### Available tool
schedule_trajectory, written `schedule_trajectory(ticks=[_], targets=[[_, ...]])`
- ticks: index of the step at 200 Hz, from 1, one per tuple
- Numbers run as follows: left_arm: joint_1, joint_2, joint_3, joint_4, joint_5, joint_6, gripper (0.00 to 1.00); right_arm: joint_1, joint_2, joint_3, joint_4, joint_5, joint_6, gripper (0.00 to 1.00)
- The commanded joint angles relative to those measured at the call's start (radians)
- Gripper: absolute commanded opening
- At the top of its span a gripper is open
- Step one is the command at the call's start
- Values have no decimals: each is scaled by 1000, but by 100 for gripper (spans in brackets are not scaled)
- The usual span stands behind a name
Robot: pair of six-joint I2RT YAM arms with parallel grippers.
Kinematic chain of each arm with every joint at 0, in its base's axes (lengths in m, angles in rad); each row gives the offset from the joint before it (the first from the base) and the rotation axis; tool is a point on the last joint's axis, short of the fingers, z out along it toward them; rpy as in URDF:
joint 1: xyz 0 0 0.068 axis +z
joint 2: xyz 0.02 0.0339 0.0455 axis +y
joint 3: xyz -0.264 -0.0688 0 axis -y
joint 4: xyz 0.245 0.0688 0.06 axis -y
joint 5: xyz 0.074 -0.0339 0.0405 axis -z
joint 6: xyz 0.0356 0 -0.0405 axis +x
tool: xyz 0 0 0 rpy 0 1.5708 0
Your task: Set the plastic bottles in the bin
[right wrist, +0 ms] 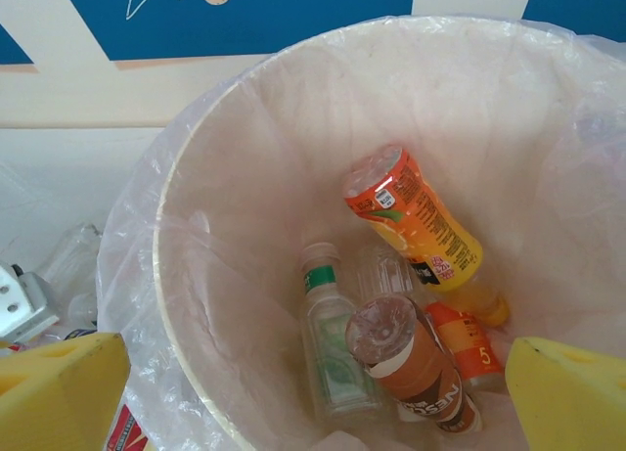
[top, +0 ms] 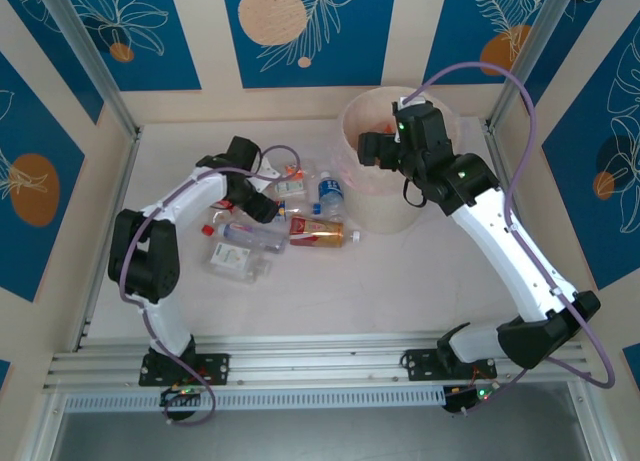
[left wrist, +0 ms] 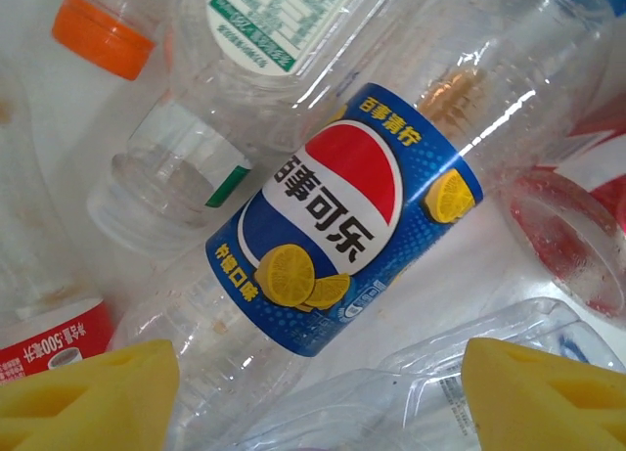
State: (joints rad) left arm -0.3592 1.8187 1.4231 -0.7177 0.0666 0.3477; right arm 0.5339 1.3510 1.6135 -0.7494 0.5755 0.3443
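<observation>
**Top view.** Clear plastic, crushed and slick: several plastic bottles [top: 290, 221] lie heaped and touching on the tabletop [top: 400, 281], just left of the bin [top: 380, 213]. The left gripper [top: 268, 209] is down at the heap. The right gripper [top: 378, 146] hangs over the bin's mouth.

**Left wrist.** The left gripper [left wrist: 313, 412] has its jaws partly apart and holds nothing. A blue-labelled bottle [left wrist: 347, 221] lies slantwise ahead of them, its lower end running down between the yellow pads [left wrist: 88, 397]. A second clear bottle [left wrist: 421, 383] sits just beside the other pad.
- Risk: closing here may catch the neighbour too, or pinch the round body off-centre so that it squirts sideways. Cause: crowding and smooth, springy walls.
- Whether either pad touches plastic, I cannot tell.

**Right wrist.** The right gripper [right wrist: 313, 412] is spread to its widest and empty, above the bin's liner [right wrist: 147, 275]. An orange-labelled bottle [right wrist: 416, 221] and others lie at the bottom.
- Risk: the loose liner film may snag a finger if the arm drops lower.
</observation>
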Motion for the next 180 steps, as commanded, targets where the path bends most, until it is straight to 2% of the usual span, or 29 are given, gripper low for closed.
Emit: schedule_trajectory(ticks=[1,67,88,133,180], targets=[[-18,-24,-1,-20,-57,98,77,-9,-35,-13,15,13,16,99],[-47,127,137,-83,-88,175,76,-17,-42,-17,13,13,22,99],[-53,152,158,-95,-79,178,71,-20,-44,-17,13,14,24,99],[-66,202,175,-109,-77,180,68,-25,-43,-22,19,14,27,99],[-68,255,199,-100,-108,187,69,-28,-43,-24,19,18,28,99]])
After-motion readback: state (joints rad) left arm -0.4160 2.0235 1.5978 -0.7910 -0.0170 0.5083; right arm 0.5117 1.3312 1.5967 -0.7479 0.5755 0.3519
